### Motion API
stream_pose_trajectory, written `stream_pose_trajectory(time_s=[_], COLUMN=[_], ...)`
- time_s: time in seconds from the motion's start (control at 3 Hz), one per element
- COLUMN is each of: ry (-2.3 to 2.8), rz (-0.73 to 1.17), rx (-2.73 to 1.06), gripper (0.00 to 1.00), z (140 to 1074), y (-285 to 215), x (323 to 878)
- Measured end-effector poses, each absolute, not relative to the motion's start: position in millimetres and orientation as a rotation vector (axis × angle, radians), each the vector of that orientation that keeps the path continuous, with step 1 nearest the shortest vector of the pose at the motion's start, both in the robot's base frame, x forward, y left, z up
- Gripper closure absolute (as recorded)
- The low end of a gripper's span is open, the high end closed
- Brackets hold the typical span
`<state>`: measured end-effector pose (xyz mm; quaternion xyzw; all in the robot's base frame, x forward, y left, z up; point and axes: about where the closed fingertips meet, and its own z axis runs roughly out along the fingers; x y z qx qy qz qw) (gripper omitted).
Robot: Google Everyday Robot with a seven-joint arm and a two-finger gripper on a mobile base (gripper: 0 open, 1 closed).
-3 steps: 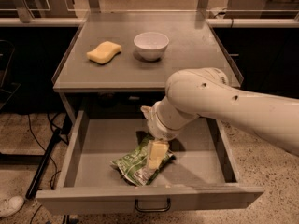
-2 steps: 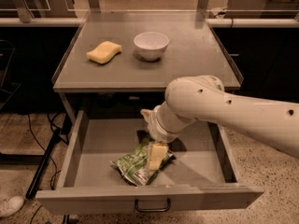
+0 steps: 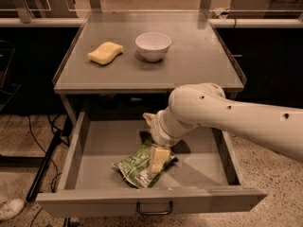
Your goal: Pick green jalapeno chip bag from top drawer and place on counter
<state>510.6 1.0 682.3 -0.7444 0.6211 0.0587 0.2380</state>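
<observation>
The top drawer (image 3: 85, 141) is pulled wide open below the counter (image 3: 199, 56). Inside it lies the green jalapeno chip bag (image 3: 135, 167), crinkled, near the front middle of the drawer floor. My gripper (image 3: 157, 162) reaches down into the drawer from the right and is still coming down above the bag's right end. The thick cream arm (image 3: 208, 110) covers the back right of the drawer and the gripper's upper part.
On the counter stand a white bowl (image 3: 153, 45) and a yellow sponge (image 3: 105, 52) to its left. Clear raised edges run along the counter's sides. The drawer front has a dark pull handle (image 3: 154, 208). Cables and a shoe (image 3: 10, 208) lie on the floor at left.
The arm's bulk has sunk slightly lower over the drawer. The gripper has come down closer to the bag, and the bag has not moved.
</observation>
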Motion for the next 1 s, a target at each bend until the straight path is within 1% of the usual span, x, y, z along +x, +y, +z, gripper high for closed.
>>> stream_pose_trajectory(time_s=[0.67, 1.0], ry=[1.681, 1.704], rz=[0.172, 0.210], rx=[-2.037, -2.028], gripper=[0.00, 0.00], z=[654.1, 626.1], y=[-1.1, -6.4], x=[519.2, 510.9])
